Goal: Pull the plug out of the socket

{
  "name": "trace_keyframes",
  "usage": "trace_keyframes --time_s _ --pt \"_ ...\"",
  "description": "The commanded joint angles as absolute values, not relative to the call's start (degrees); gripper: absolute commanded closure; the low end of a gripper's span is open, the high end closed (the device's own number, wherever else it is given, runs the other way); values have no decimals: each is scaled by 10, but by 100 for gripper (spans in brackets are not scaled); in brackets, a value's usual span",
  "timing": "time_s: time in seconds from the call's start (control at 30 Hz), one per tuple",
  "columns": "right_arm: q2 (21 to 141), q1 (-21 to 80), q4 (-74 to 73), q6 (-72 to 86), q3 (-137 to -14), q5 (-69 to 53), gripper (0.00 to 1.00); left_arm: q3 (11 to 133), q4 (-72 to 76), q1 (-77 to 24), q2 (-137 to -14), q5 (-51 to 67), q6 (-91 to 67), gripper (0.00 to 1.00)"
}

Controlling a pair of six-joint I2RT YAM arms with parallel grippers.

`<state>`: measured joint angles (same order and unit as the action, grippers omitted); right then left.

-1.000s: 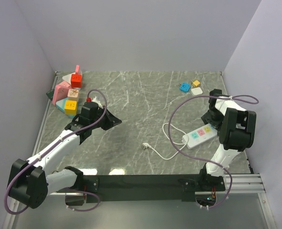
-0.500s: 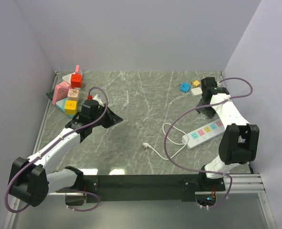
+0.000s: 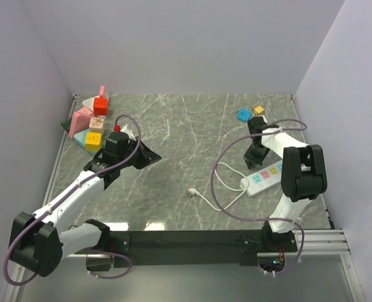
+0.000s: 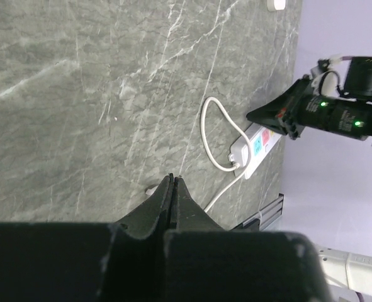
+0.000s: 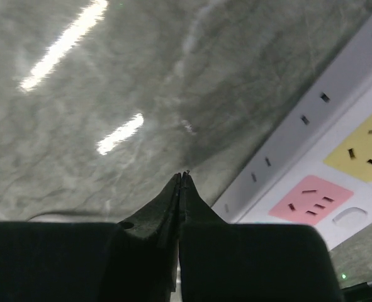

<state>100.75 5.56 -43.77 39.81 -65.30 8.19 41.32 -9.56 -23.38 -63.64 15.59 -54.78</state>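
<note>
The white power strip (image 3: pixel 264 175) lies at the right, with blue, pink and yellow socket faces. The sockets that show, pink (image 5: pixel 311 198) and yellow (image 5: pixel 368 148), hold nothing. Two loose plugs, blue (image 3: pixel 243 114) and yellow (image 3: pixel 259 109), lie at the back right. A white one (image 4: pixel 276 5) shows in the left wrist view. My right gripper (image 3: pixel 253 161) is shut and empty, its tip (image 5: pixel 183 175) low over the table just beside the strip's far long edge. My left gripper (image 3: pixel 153 157) is shut on nothing, left of centre, pointing towards the strip (image 4: pixel 256 143).
The strip's white cord loops left and ends in its own plug (image 3: pixel 191 192) on the table's middle. Coloured toy blocks (image 3: pixel 92 123) are piled at the back left corner. Pale lavender walls close in the table on three sides.
The right gripper went from open to shut. Its arm swung to the back near the loose plugs, then came down beside the strip. The left arm barely moved.
</note>
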Motion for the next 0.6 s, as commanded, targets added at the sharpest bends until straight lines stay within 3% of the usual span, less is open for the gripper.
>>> trace_keyframes --time_s 0.0,0.23,0.57 --pt "998 48 -443 433 -628 113 100 425 -106 -234 -606 149 -529 99" --pt "955 28 -510 468 -574 189 100 404 -119 -232 -580 155 -532 99" --pt "822 6 -537 476 -490 188 100 396 -141 -221 -557 130 -527 99"
